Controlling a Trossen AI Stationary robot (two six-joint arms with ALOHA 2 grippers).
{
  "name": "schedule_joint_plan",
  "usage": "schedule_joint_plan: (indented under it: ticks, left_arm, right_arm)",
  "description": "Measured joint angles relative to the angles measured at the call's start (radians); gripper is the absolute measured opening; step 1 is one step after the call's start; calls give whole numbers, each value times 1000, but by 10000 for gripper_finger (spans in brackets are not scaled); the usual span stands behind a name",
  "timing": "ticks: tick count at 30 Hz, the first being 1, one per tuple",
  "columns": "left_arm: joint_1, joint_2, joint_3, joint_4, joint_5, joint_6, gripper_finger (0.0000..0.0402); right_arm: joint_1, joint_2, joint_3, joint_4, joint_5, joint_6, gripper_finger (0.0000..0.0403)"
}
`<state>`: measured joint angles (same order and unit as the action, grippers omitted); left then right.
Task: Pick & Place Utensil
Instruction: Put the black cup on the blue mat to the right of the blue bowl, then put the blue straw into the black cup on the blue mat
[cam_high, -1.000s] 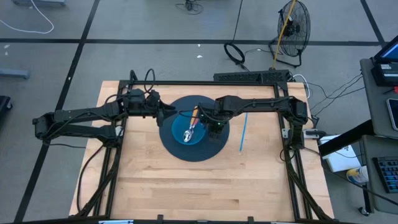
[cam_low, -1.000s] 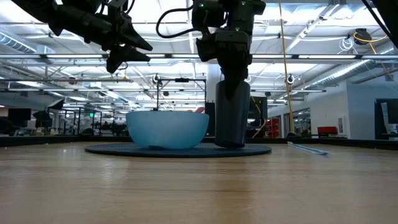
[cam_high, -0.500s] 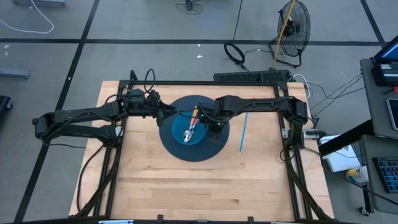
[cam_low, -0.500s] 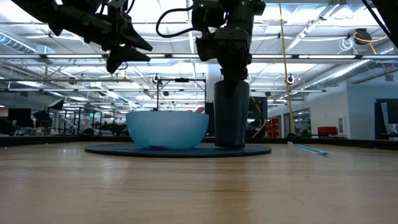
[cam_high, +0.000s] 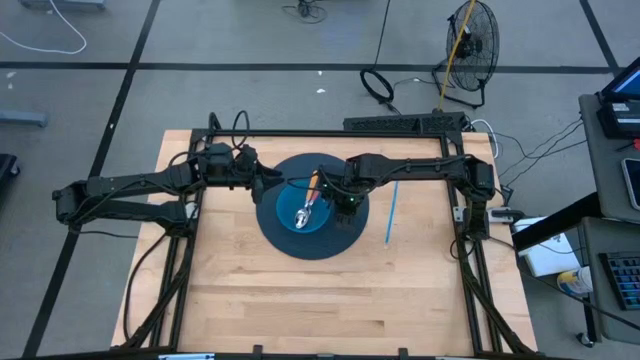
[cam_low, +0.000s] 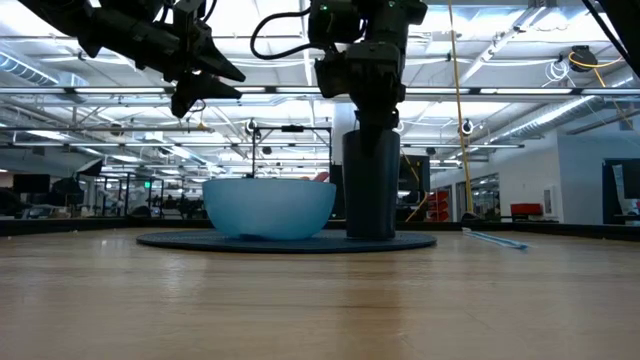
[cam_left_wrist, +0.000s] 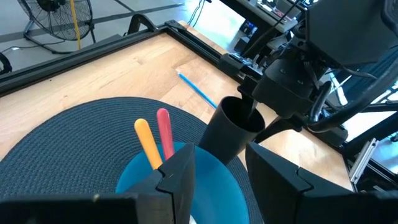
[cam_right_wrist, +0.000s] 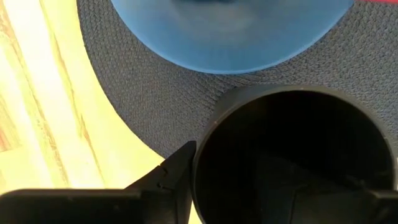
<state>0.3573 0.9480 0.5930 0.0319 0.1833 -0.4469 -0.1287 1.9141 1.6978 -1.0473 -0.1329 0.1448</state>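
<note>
A blue bowl (cam_high: 305, 212) sits on a round dark mat (cam_high: 285, 240). Two utensils lie in it, one with a yellow handle (cam_left_wrist: 148, 144) and one with a red handle (cam_left_wrist: 165, 132), their handles leaning on its rim. A dark cup (cam_low: 371, 185) stands upright on the mat beside the bowl, toward the table's right. My right gripper (cam_high: 347, 203) is over the cup and part open. My left gripper (cam_left_wrist: 221, 180) is open and hangs above the bowl's left side (cam_low: 195, 95), holding nothing. My right gripper is around the cup's rim (cam_right_wrist: 199, 155), on the side facing the table's near edge. One finger (cam_right_wrist: 177, 171) is outside the wall and the other is inside the hollow. The fingers come from above, pointing down. The cup stands upright with its base (cam_low: 371, 234) on the mat.
A thin blue straw (cam_high: 392, 212) lies on the bare wood to the right of the mat. The near half of the table is bare wood. Black frame rails run along the table's left, right and far sides.
</note>
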Motion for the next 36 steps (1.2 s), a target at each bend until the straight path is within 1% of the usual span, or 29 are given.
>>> schedule_joint_plan:
  ticks: [5,8,15,27,33,36]
  left_arm:
    - [0,0,0,-2,0,-1,147]
    - [0,0,0,-5,0,0,147]
    - [0,0,0,-6,0,0,147]
    - [0,0,0,-6,0,-2,147]
    - [0,0,0,-6,0,-7,147]
    - [0,0,0,-6,0,-7,147]
  right_arm:
    - [0,-8,0,1,6,1,133]
    - [0,-9,0,-3,34,11,133]
    - [0,-26,0,-4,28,11,133]
    - [0,-93,0,11,28,24,133]
    - [0,-136,0,66,28,43,133]
    - [0,-164,0,71,53,45,133]
